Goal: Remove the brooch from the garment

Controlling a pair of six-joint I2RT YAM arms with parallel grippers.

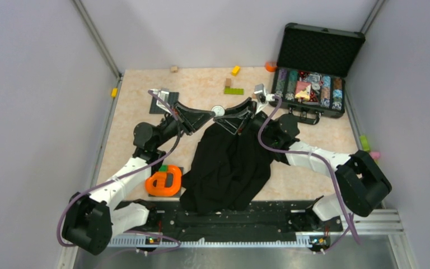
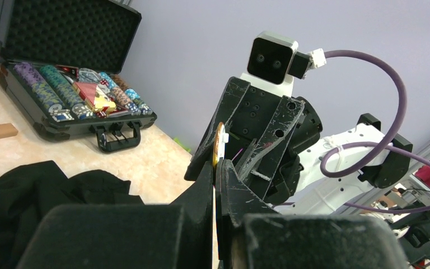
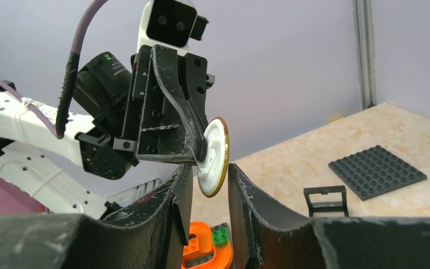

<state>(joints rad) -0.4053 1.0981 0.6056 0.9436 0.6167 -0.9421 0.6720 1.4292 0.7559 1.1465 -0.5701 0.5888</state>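
Top external view shows the black garment [image 1: 229,168] crumpled between the two arms, which meet just past its far edge. The left claw [image 3: 197,152] is pressed together on the brooch [image 3: 214,157], a white gold-rimmed disc held on edge in the air. The right claw [image 3: 208,175] stands spread, one finger on each side of the disc's lower rim.

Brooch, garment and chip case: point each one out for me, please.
brooch [image 3: 215,159], right wrist view, on its white face.
garment [image 1: 229,162], top external view, on the middle of the black cloth.
chip case [image 1: 319,50], top external view, on the open lid's foam lining.
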